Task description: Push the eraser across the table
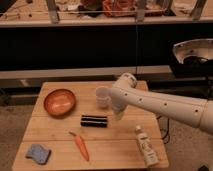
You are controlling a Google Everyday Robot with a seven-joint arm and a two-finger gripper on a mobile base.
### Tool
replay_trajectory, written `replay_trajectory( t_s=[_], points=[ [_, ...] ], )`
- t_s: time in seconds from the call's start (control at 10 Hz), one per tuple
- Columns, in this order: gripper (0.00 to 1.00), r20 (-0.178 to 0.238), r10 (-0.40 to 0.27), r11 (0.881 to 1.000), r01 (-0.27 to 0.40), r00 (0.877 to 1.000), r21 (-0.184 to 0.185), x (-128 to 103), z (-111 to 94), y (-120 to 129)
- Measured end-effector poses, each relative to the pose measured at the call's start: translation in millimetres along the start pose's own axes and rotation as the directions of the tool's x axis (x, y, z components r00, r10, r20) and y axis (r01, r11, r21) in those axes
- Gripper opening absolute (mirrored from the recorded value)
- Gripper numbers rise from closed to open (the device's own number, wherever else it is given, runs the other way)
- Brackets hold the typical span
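Tabletop scene, viewed from above and in front. Light wooden table (55, 131) across the lower half of the frame. Black eraser (94, 121) lying flat near the centre, long side running left to right. White robot arm (165, 104) reaching in from the right edge, with its gripper (119, 113) still well above the table near the right end of the eraser; no contact yet, and opening of the gripper impossible to tell. White cup (102, 96) directly above the eraser, very close to the arm's wrist. Orange bowl (59, 102) at upper left, carrot (80, 145) below the eraser, blue sponge (38, 153) at lower left, small bottle (145, 146) lying at lower right. Likely risks from here: cup knocked over by the wrist during a leftward sweep; eraser twisting instead of sliding straight if pressed off-centre on its narrow end; gripper riding over so low a block if held too high; eraser nudged into the bowl or the carrot on a skewed path.
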Motion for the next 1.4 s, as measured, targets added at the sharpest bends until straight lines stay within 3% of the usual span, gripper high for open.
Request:
replay_trajectory(
  t_s=[0.5, 0.6, 0.9, 1.4],
  points=[
    [0.05, 0.01, 0.007, 1.0, -0.007, 1.0, -0.018, 6, 11, 0],
    [0.01, 0.014, 0.005, 1.0, -0.005, 1.0, -0.023, 6, 18, -2],
    [0.0, 0.018, 0.004, 0.999, -0.003, 1.0, -0.032, 20, 36, -10],
    [0.0, 0.029, -0.018, 0.999, 0.019, 0.999, -0.044, 11, 64, -16]
  ],
)
